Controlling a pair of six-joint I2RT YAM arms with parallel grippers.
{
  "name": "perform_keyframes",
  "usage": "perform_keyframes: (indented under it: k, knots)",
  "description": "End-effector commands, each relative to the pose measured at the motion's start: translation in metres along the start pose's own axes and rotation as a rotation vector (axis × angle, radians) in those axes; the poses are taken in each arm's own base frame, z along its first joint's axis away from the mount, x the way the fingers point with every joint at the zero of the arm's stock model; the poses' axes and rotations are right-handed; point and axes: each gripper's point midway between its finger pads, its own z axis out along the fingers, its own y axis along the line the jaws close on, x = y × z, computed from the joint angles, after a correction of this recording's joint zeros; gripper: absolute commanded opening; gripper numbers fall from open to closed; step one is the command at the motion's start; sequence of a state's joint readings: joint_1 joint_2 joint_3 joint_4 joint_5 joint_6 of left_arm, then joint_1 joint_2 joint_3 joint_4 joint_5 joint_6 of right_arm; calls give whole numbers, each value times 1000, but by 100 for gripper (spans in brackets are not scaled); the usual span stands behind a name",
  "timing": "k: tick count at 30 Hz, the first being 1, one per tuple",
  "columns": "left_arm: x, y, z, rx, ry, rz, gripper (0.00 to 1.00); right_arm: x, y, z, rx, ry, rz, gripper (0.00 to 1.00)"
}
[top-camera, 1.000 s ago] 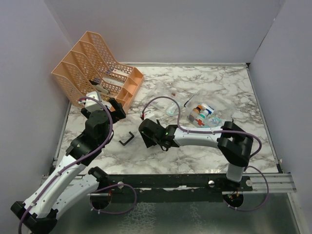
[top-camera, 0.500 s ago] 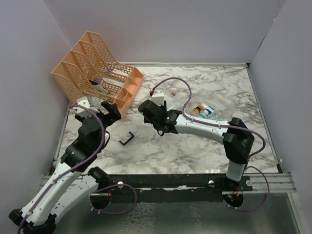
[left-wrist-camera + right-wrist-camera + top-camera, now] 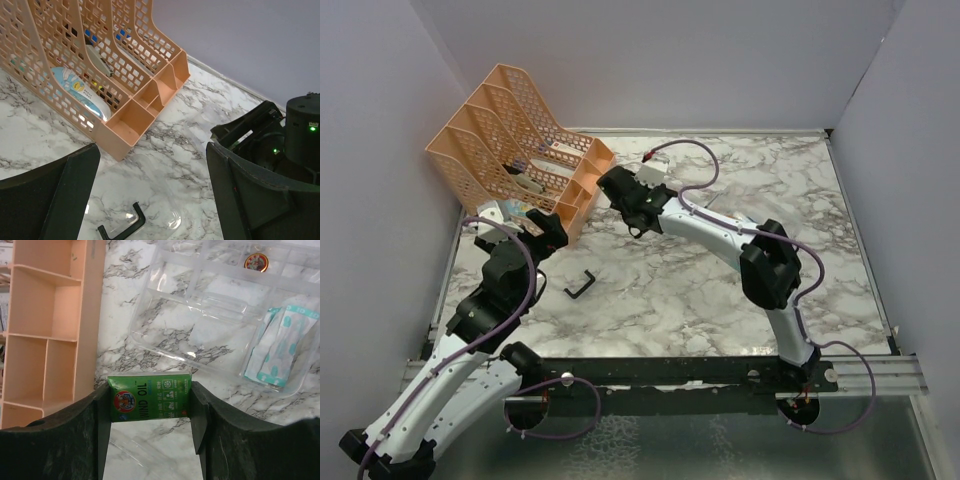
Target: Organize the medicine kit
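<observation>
In the right wrist view, my right gripper (image 3: 150,409) is shut on a green "Wind Oil" box (image 3: 150,396), held above the marble. Beyond it lies the medicine kit's clear compartment tray (image 3: 200,305), holding teal-patterned packets (image 3: 280,347) and a small round red tin (image 3: 257,261). From above, the right gripper (image 3: 617,188) is beside the peach rack's low front end. A clear lid (image 3: 155,200) with a black handle (image 3: 122,227) lies flat below my left gripper (image 3: 152,165), which stands open and empty. From above, that handle (image 3: 582,285) sits right of the left gripper (image 3: 548,228).
The peach mesh file rack (image 3: 510,150) stands at the back left with packets in its slots, its small front compartments (image 3: 45,325) bare. The right arm (image 3: 295,130) reaches across close to the left gripper. Walls close in on three sides.
My right arm has swung from the table's middle to the back left beside the rack, carrying the green box. The left gripper drew back slightly toward the left, then held still.
</observation>
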State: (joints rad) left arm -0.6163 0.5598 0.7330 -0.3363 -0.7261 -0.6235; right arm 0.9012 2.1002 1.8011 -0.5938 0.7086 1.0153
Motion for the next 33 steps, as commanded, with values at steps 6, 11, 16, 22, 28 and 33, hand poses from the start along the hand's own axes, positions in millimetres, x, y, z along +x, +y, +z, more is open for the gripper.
perform_keyframes:
  k: [6,11,16,22,28,33]
  knots:
    - [4,-7,3,25,11,-13,90,10,-16,32,119,-20,180,56]
    - [5,-7,3,25,14,-11,90,15,-24,45,150,-23,185,56]
    - [6,-8,4,30,19,-2,90,20,-37,59,193,-9,211,55]
    - [5,-7,2,29,17,2,90,18,-48,66,234,-52,234,52]
    - [6,-6,3,25,17,5,90,24,-55,78,254,-27,235,52]
    - [7,-6,3,24,20,10,90,33,-60,83,266,-7,225,52]
